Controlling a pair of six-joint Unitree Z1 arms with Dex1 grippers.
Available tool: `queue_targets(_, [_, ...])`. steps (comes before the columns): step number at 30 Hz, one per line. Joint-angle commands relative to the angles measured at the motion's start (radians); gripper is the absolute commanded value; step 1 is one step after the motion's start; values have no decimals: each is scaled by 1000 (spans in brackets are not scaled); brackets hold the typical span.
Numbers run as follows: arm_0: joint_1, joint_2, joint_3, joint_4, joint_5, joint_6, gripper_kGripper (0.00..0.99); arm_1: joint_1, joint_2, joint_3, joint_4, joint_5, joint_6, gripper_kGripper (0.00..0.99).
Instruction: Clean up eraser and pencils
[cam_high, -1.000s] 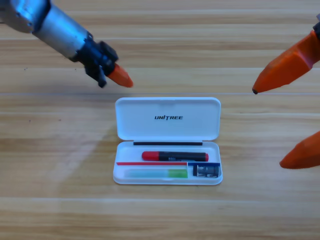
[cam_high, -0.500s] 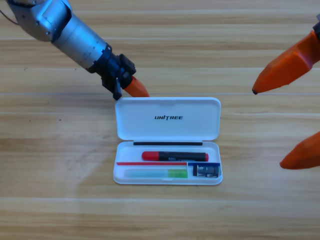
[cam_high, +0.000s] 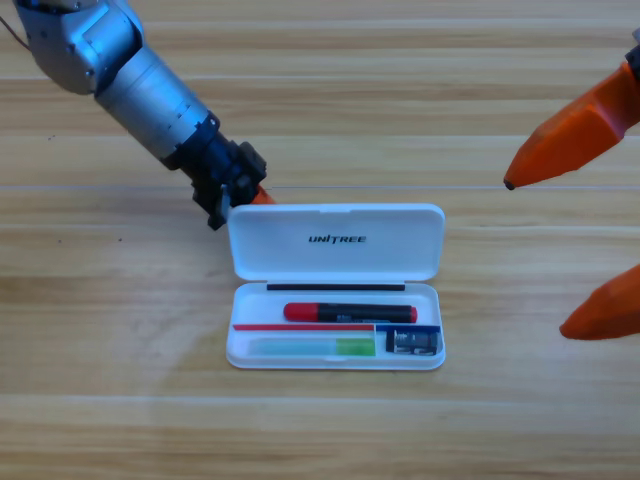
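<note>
On the wooden tabletop (cam_high: 120, 400), with its long pale grain running side to side, a white case (cam_high: 336, 285) lies open, and everything else is placed from it. It is smooth plastic with rounded corners, a shallow tray at the near side and its lid hinged back on the far side. Nearest in the tray, along its front wall, lies the pale translucent pencil (cam_high: 312, 347) with a bright green right end. Just right of it, in the small front-right compartment, sits the eraser (cam_high: 413, 343), a short dark grey-blue block. Behind both, in the long rear compartment, rests the black pencil (cam_high: 350, 313), a thick round stick with glossy red ends. Beyond the tray, the flat inner face of the lid carries the black word "UNITREE" in capital letters.

At the lid's far left corner is the left claw (cam_high: 255, 197), at the end of a grey metal arm coming from the upper left. Only a bit of orange shows past its black body, right at the lid's edge, so I cannot tell how its jaws stand.

Well right of the case, the right claw (cam_high: 573, 253) waits at the edge, partly cut off, its two tapered orange jaws spread wide and holding nothing.
</note>
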Motion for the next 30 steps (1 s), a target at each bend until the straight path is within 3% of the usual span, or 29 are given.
queue_targets(1, [-31, 11, 9, 39, -30, 35, 0, -24, 0, 36, -14, 23, 12, 927])
queue_targets(30, [-135, -9, 124, -2, -27, 46, 0, -18, 8, 33, -19, 24, 17, 927])
